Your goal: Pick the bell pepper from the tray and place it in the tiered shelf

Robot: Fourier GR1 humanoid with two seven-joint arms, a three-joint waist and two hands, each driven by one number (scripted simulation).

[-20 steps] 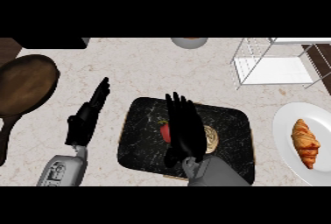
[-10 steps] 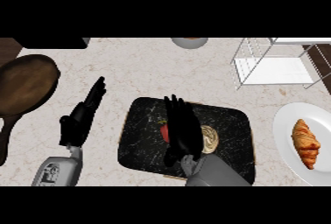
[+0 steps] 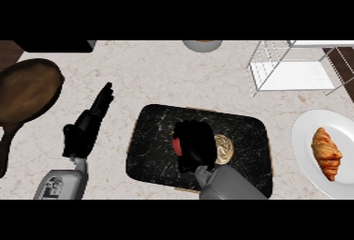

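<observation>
- The right hand is over the middle of the tray, and its black fingers are curled down around the bell pepper, so it is clamped on this thing.
- The bell pepper is on the tray, under this hand. Only a narrow red strip of it shows at the left side of the hand; the rest is hidden, so I cannot tell its full shape.
- Just to the right of the hand a pale round thing with a spiral pattern lies on the tray too, partly covered by the hand.
- The tray is dark with thin white veins like marble, it has rounded corners, and it sits a little turned on the tabletop.
- The grey right forearm comes in from the near edge over the near part of the tray.
- The left hand rests to the left of the tray, above the tabletop, with straight fingers close together and pointing to the far side. It holds nothing.
- Further left there is a brown wooden pan, reaching to the left edge.
- At the right edge a white plate carries a croissant.
- The tiered shelf, made of white wire, stands at the far right, well apart from the tray.
- At the far edge, in the middle, part of a grey bowl shows.
</observation>
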